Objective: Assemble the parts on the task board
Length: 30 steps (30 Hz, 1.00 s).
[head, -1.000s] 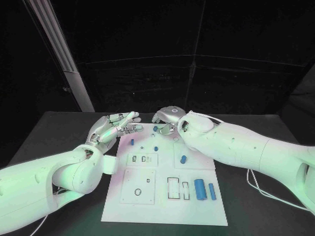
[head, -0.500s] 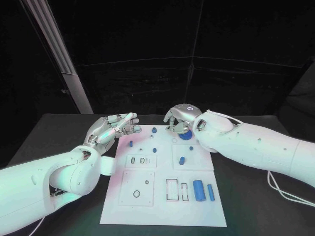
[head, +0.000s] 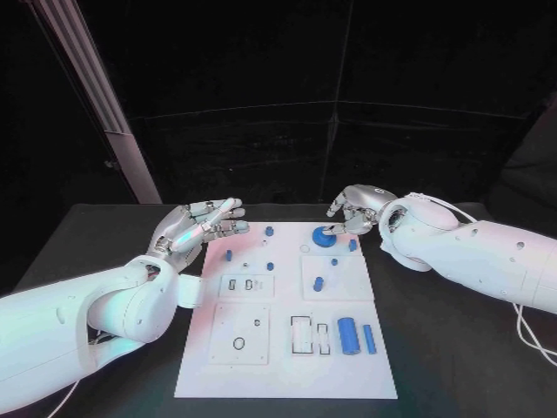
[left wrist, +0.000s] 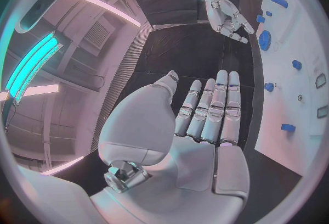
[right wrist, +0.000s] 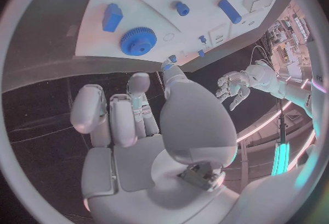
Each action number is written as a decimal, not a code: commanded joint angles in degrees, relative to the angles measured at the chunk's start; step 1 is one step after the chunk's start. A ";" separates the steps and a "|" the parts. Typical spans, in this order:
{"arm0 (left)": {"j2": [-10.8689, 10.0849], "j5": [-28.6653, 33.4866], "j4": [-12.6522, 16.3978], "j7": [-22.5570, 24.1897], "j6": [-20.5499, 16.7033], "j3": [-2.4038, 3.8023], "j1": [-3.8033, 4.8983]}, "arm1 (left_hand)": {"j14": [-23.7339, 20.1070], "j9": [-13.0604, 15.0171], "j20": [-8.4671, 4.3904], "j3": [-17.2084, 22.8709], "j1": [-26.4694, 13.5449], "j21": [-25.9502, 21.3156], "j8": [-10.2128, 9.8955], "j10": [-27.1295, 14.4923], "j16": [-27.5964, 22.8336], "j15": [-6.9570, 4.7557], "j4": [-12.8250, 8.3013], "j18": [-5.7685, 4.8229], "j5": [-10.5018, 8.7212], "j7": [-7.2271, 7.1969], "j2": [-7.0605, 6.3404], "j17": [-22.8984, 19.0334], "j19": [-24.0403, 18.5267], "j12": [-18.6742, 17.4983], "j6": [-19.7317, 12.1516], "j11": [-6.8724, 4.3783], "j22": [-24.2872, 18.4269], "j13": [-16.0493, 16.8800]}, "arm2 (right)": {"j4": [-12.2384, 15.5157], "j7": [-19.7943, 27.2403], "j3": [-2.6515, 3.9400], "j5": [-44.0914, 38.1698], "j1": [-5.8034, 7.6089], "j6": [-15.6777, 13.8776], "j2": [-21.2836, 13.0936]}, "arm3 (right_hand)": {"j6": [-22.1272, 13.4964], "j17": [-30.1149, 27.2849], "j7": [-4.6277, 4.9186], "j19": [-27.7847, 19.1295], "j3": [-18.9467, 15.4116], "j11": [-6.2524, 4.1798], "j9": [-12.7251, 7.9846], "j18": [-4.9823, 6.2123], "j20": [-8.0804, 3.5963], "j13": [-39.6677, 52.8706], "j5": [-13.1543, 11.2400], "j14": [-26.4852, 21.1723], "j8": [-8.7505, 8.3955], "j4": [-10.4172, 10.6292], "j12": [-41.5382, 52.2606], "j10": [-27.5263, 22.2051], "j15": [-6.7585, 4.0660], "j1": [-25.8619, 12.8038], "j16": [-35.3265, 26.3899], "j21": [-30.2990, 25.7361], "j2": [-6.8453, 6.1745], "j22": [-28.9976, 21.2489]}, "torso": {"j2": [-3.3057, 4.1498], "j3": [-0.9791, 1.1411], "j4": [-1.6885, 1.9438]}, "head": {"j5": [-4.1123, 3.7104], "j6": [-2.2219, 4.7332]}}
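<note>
Nearest on the task board (head: 285, 366) lie two blue cylinders (head: 349, 335); farther up sit small pegs, then the blue gear (head: 323, 235) at the far edge. The right hand (head: 358, 209) hangs just beside the gear, fingers curled, holding nothing — the gear looks placed. The left hand (head: 201, 225) hovers empty, fingers apart. Next — probably fetching another part.

Both hands hang at the far end of the board (head: 285, 366): left hand (head: 201, 225) off its far left corner, right hand (head: 354, 209) just beside the gear (head: 323, 235). Between them stand small pegs (head: 269, 232). The near half carries two cylinders (head: 349, 335) lying at its right.
</note>
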 commanded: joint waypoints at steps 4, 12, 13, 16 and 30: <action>0.20 -0.14 -0.42 -0.09 1.09 0.02 0.08 | -0.48 -0.06 0.38 0.02 0.16 -0.31 -0.32 -0.07 -0.28 -0.06 -0.39 0.24 0.01 2.65 0.70 -0.10 -0.12 -0.22 -0.12 0.01 -0.09 -0.04 | -0.72 -3.83 0.08 -1.67 0.14 4.86 0.62 | -1.49 6.38 0.49 1.70 -3.13 0.76 -0.10 -1.32 0.38 16.57 0.46 3.26 0.63 2.05 15.69 3.33 0.86 2.95 3.35 1.67 0.28 3.23 | 0.07 0.01 0.14 | -0.19 -0.27; 0.49 -0.13 -0.52 -0.33 0.99 0.01 0.06 | -0.31 -0.04 0.38 0.87 0.99 -0.49 -0.45 0.06 -0.55 -0.10 -1.25 0.28 0.01 2.56 1.36 -0.17 0.03 -0.30 0.04 -0.05 -0.33 -0.03 | -2.33 -3.50 0.05 -5.76 0.11 6.82 2.30 | -1.90 15.48 0.85 2.48 -4.41 1.23 -0.05 -1.48 0.86 28.55 0.21 4.61 1.50 2.34 27.35 7.28 1.38 6.30 7.51 2.28 0.83 4.21 | 0.06 -0.09 0.12 | -0.28 -0.58; 0.51 -0.13 -0.49 -0.35 0.99 0.01 0.06 | -0.27 -0.05 0.38 1.14 1.17 -0.54 -0.50 0.08 -0.62 -0.11 -1.46 0.28 0.01 2.55 1.51 -0.19 0.07 -0.33 0.07 -0.06 -0.39 -0.03 | -2.50 -3.42 0.05 -5.89 0.11 6.97 2.45 | -1.88 15.67 0.86 2.52 -4.41 1.25 -0.05 -1.48 0.88 29.07 0.24 4.63 1.57 2.23 27.86 7.48 1.41 6.53 7.59 2.30 0.90 4.25 | 0.06 -0.10 0.14 | -0.32 -0.59; 0.56 -0.13 -0.47 -0.39 0.97 0.01 0.06 | -0.21 -0.05 0.38 1.51 1.37 -0.59 -0.56 0.09 -0.71 -0.12 -1.71 0.28 0.01 2.54 1.69 -0.21 0.12 -0.38 0.10 -0.07 -0.46 -0.03 | -2.89 -3.19 0.05 -6.12 0.10 7.37 2.79 | -1.88 16.29 0.89 2.65 -4.45 1.30 -0.05 -1.52 0.93 30.23 0.30 4.73 1.73 2.05 29.00 7.96 1.47 6.89 7.85 2.38 1.12 4.43 | 0.05 -0.09 0.12 | -0.27 -0.70; 0.68 -0.13 -0.59 -0.44 0.91 0.00 0.06 | -0.17 -0.06 0.37 2.02 1.59 -0.68 -0.68 0.07 -0.85 -0.11 -2.04 0.28 0.03 2.56 1.88 -0.25 0.19 -0.47 0.08 -0.06 -0.57 -0.04 | -4.55 -2.19 0.00 -6.63 -0.03 8.72 4.42 | -1.60 17.57 0.90 3.02 -4.57 1.35 -0.02 -1.64 1.02 32.32 0.18 4.93 2.18 1.77 31.05 8.89 1.56 7.18 8.36 2.64 1.93 5.02 | 0.11 -0.02 0.09 | -0.25 -0.92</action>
